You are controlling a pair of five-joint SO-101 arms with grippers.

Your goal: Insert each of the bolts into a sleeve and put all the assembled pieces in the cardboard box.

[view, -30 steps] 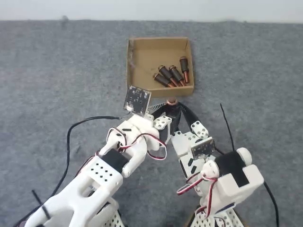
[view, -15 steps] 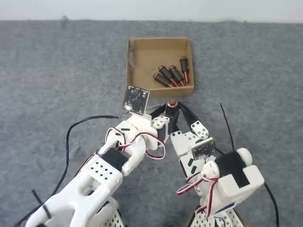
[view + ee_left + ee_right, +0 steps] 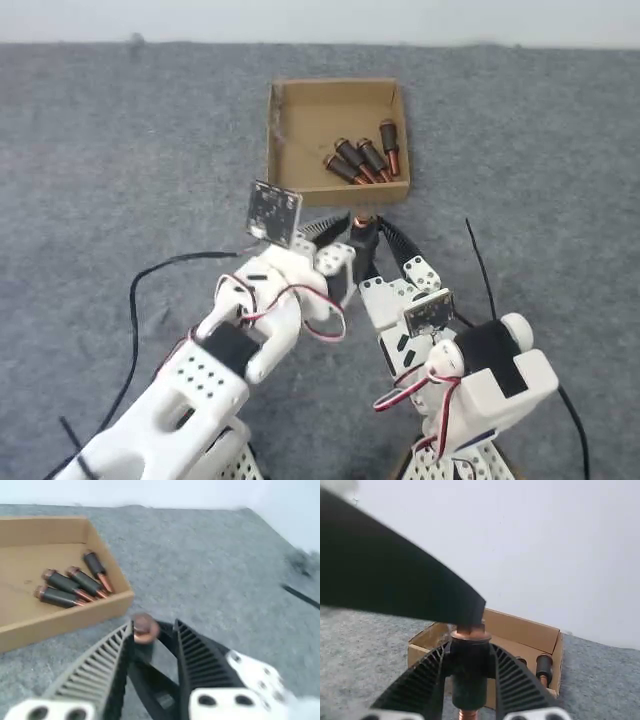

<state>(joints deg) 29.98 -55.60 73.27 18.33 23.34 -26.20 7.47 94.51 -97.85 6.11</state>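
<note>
Bolt sits head-up in its black sleeve, which the right gripper clamps just short of the cardboard box, probably to keep the pair joined for the drop. The left gripper is partly open around the bolt head, seemingly without touching it. Four assembled pieces lie in one corner of the box on the grey desk.

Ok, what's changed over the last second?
The left arm swung to its left, away from the right arm; the left pincer now stands open around the bolt head. The right pincer stayed shut on the sleeve. The cardboard box and the four assembled pieces in it didn't move.
</note>
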